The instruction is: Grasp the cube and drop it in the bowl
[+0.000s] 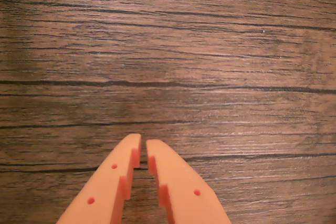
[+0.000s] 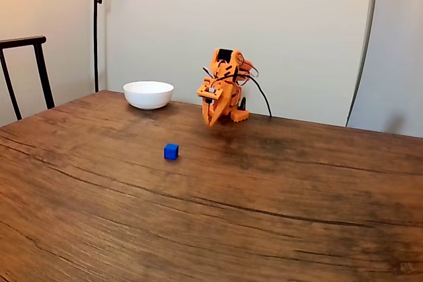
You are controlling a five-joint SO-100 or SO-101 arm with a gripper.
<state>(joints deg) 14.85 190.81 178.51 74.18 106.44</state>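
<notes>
1. Wood-grain table (image 2: pixel 277 216), dark brown, fills the foreground in the fixed view, and runs under the fingers in the wrist view.
2. Orange arm (image 2: pixel 225 87) sits folded at the far edge, its gripper (image 2: pixel 211 122) pointing down just above the tabletop.
3. White bowl (image 2: pixel 149 94) stands left of the arm, well apart from it.
4. Gripper's jaws are nearly together in the wrist view, holding nothing.
5. Blue cube (image 2: pixel 171 151) lies on the table, nearer the camera than the bowl, left of the gripper.

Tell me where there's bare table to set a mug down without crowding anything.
In the fixed view, the whole near half of the table in front of the cube is bare, as is the right side. It is crowded only at the far edge, around the bowl and the arm's end effector.
</notes>
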